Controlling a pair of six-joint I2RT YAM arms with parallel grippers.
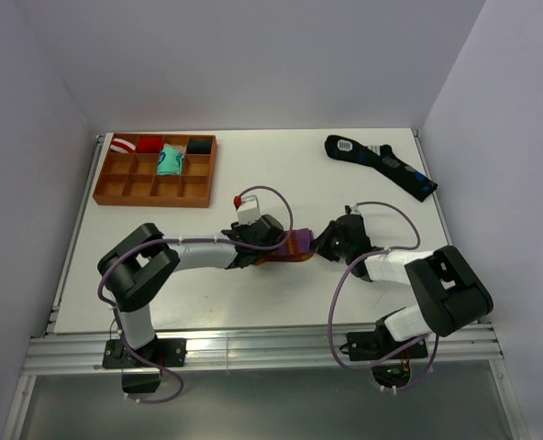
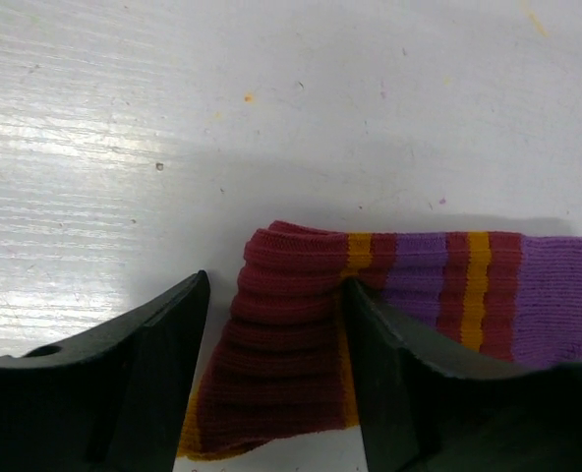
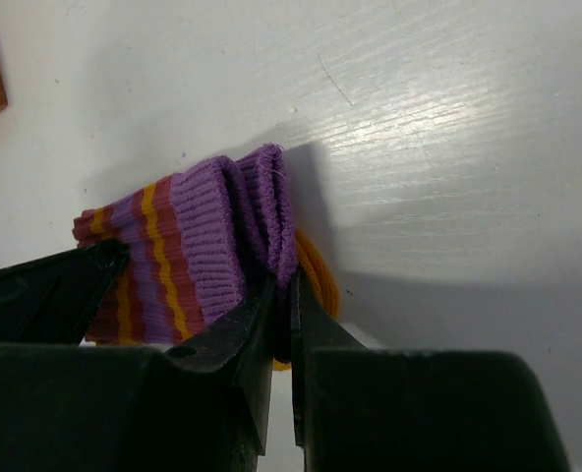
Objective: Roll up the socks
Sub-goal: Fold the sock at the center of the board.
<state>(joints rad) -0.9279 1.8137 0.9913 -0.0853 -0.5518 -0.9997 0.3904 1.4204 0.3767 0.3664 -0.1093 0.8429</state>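
Observation:
The maroon sock (image 1: 290, 247) with purple cuff and orange stripes lies folded on the table between my two grippers. In the left wrist view its maroon part (image 2: 291, 354) sits between my open left gripper (image 2: 276, 379), whose fingers (image 2: 163, 364) stand on either side of it. My right gripper (image 3: 283, 305) is shut on the purple cuff edge (image 3: 261, 211); an orange part (image 3: 316, 270) shows behind the cuff. In the top view the left gripper (image 1: 253, 243) is at the sock's left end and the right gripper (image 1: 331, 240) at its right end.
A wooden compartment tray (image 1: 111, 188) at the back left holds several small rolled sock bundles (image 1: 169, 159). A long black sock with white marks (image 1: 382, 165) lies at the back right. The table's near edge (image 1: 253, 335) runs past the arm bases.

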